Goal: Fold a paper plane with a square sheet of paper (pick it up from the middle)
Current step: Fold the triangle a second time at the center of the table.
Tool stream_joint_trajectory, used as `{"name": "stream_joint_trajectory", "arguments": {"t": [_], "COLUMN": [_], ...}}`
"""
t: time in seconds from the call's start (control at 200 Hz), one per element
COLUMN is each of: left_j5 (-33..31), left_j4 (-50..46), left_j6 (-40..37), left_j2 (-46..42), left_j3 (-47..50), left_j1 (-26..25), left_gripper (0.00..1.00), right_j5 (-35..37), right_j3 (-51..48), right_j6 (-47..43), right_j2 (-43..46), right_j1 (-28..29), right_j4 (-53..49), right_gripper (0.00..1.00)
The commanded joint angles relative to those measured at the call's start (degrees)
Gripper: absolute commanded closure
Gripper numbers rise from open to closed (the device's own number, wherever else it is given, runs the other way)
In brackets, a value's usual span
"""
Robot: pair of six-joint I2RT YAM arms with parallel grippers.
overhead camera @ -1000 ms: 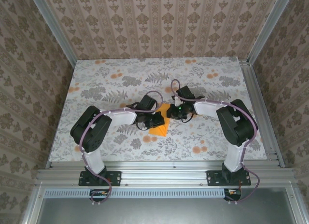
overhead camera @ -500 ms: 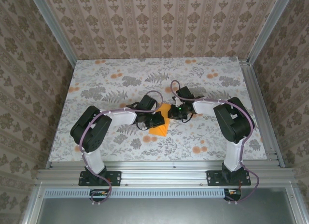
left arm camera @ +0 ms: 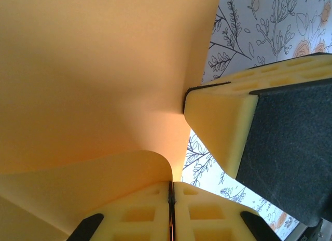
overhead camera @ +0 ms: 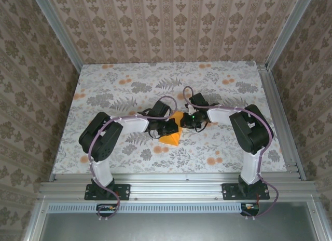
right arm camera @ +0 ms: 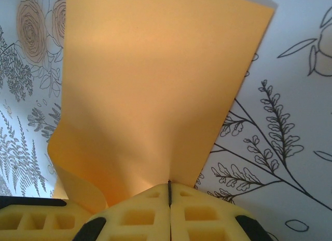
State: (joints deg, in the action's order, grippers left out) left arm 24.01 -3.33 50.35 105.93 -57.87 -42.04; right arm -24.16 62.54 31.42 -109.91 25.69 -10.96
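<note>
Centre of the top frame: the square sheet of paper (overhead camera: 173, 138), bowed, on the floral desk (overhead camera: 114, 90). Left tool (left arm camera: 171, 210) and right tool (right arm camera: 169, 202) each pinch one edge, pads pressed together.

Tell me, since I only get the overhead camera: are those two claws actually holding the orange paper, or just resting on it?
Observer: Holding it. The left wrist camera shows the left gripper shut, with a curled edge of the orange paper nipped between its yellow fingers.
Visitor: And the other claw?
Observer: The right gripper is shut as well. In its own camera, the paper puckers into the seam where its two fingers meet.
Visitor: Is the sheet lying flat?
Observer: No. Beside the right gripper's fingers, one side rolls over in a soft curl rather than a sharp crease, above the floral cloth.
</note>
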Motion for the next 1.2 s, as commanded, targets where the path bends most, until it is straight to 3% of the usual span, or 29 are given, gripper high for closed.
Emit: {"name": "stream_joint_trajectory", "arguments": {"t": [0.0, 1.195], "left_j5": [-0.52, -1.16], "left_j4": [0.26, -1.42], "left_j6": [-1.20, -4.43], "left_j2": [1.24, 4.37], "left_j3": [-1.55, -1.60], "left_j1": [-0.32, -0.67], "left_gripper": [0.90, 0.88], "right_j5": [-0.01, 0.43], "right_j3": [-0.23, -1.33], "right_j6": [-0.97, -1.59], "right_j2": [-1.87, -0.82], "right_j1": [0.24, 0.15], "right_j4": [-2.72, -3.10], "right_gripper": [0.91, 0.90]}}
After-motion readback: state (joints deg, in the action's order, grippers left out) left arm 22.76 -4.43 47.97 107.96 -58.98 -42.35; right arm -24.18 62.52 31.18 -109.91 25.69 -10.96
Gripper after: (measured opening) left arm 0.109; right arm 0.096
